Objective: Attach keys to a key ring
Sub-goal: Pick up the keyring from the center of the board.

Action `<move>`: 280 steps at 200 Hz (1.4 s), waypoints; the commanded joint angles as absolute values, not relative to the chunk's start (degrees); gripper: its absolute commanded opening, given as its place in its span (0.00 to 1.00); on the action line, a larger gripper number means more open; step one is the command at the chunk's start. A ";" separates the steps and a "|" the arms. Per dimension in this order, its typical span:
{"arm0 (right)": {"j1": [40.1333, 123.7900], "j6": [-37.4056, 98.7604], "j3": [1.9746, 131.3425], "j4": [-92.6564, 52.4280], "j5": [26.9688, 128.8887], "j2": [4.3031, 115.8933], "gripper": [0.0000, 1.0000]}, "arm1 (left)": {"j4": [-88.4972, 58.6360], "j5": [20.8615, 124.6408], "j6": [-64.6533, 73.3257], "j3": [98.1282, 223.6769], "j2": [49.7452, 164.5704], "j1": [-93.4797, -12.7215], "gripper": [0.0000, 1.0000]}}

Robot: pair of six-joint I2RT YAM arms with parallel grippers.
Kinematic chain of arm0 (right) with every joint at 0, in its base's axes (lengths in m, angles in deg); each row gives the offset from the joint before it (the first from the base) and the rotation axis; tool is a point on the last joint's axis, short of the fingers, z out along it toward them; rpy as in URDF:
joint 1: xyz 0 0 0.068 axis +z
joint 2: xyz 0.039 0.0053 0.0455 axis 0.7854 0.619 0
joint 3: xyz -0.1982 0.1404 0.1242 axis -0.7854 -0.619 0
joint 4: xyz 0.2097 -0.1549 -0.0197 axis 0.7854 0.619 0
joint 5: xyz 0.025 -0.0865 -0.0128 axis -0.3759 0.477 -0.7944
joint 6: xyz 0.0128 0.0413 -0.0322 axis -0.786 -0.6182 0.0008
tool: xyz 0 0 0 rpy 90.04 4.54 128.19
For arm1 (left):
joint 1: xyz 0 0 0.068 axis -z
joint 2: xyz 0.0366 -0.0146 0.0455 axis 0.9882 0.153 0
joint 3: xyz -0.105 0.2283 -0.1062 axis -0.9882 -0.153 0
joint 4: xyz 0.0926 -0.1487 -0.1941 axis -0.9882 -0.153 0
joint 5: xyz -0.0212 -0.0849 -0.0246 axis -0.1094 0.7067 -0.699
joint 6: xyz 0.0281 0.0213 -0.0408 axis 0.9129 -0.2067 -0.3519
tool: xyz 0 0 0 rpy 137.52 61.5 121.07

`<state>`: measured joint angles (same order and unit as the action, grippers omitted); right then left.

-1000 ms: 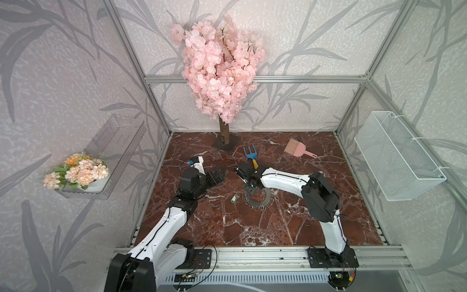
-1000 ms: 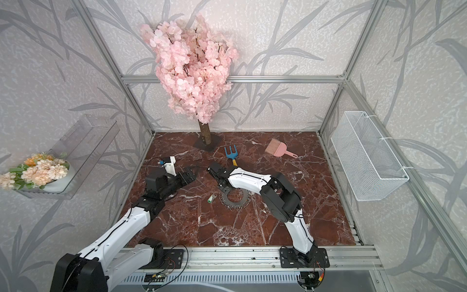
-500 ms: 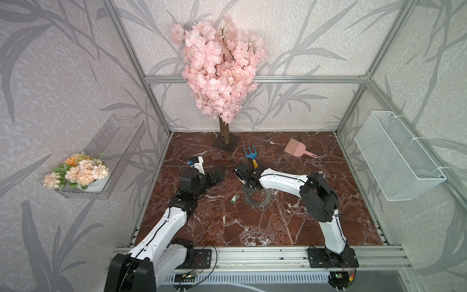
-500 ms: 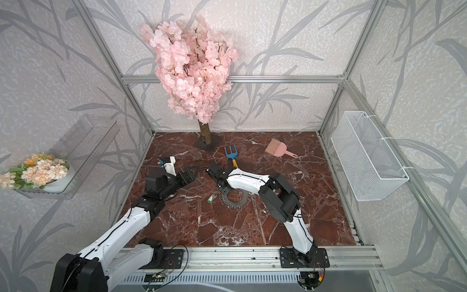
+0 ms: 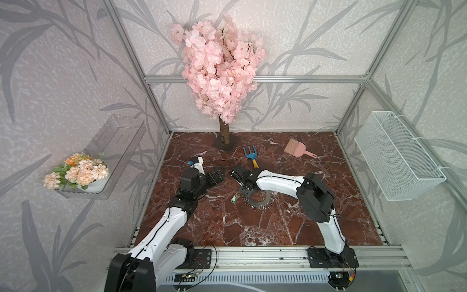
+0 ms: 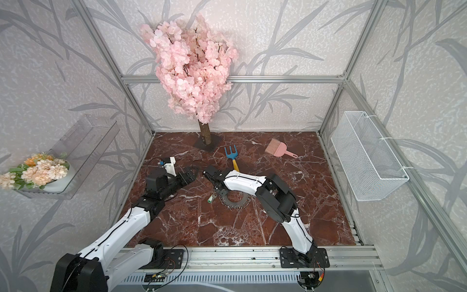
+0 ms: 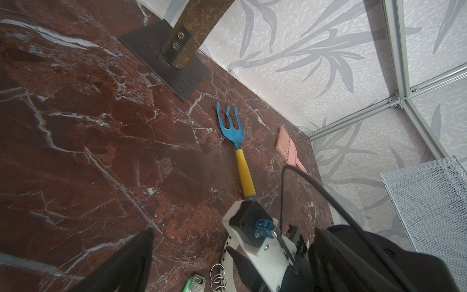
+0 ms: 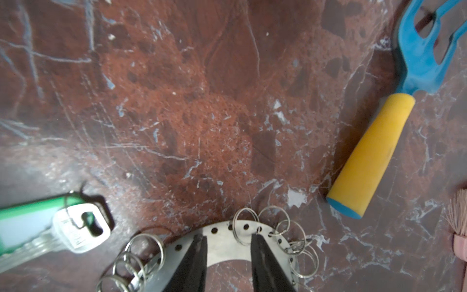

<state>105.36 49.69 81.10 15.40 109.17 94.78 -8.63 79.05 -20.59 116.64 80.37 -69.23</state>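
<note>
Leftward, flowers inside clear wall bin

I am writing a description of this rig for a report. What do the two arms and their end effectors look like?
The left arm and right arm have white link shells and bulky black joints. The left end effector and right end effector are black, with tapering fingers. A black cable leads to a white camera mount, which has a blue plug.
</note>
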 commanded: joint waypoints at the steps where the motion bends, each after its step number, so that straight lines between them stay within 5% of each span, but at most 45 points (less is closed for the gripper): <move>1: 105.46 49.77 82.28 16.38 111.60 96.38 0.34 | -8.85 78.69 -20.63 116.27 80.23 -68.99 1.00; 123: 105.37 50.15 81.00 14.79 113.00 96.30 0.33 | -14.04 65.99 -22.72 114.25 67.84 -69.50 1.00; 280: 104.15 48.52 81.43 14.76 113.43 97.53 0.23 | -16.80 63.47 -23.71 113.73 61.93 -70.48 1.00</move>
<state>104.29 49.54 81.08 14.77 112.52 96.22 -16.76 63.94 -23.41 114.06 62.12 -70.22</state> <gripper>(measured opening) 0.237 0.999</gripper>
